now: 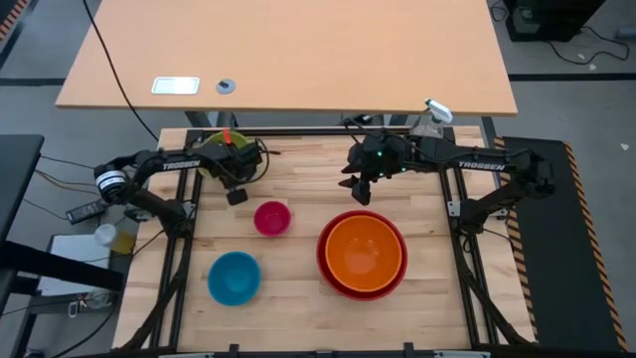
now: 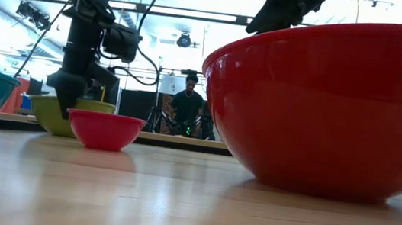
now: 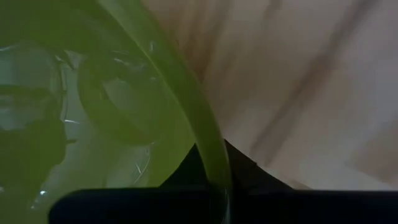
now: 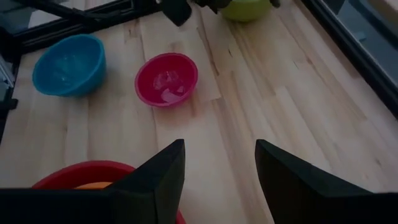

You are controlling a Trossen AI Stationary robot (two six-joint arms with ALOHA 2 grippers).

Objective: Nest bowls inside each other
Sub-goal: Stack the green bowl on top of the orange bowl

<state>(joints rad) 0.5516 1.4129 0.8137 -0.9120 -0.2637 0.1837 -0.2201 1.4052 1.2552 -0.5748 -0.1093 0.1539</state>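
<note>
TROSSEN lettering on both arms, left fingers (image 3: 214, 171) pinching lime green bowl (image 1: 214, 151) rim, right fingers (image 4: 158, 174) spread.

A light butcher-block wooden work table (image 1: 298, 308) stands on grey floor (image 1: 586, 109). Beyond it stands a tan rectangular desk (image 1: 298, 50). Bright ceiling light strips (image 2: 175, 11) run overhead. A person in dark clothing (image 2: 188, 107) is at the far end.

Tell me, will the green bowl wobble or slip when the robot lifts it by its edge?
Probably a bit. The left gripper pinches only one side of the green bowl, so it may tilt. Its glossy rim looks slippery, though the bowl seems stiff and likely light.
</note>
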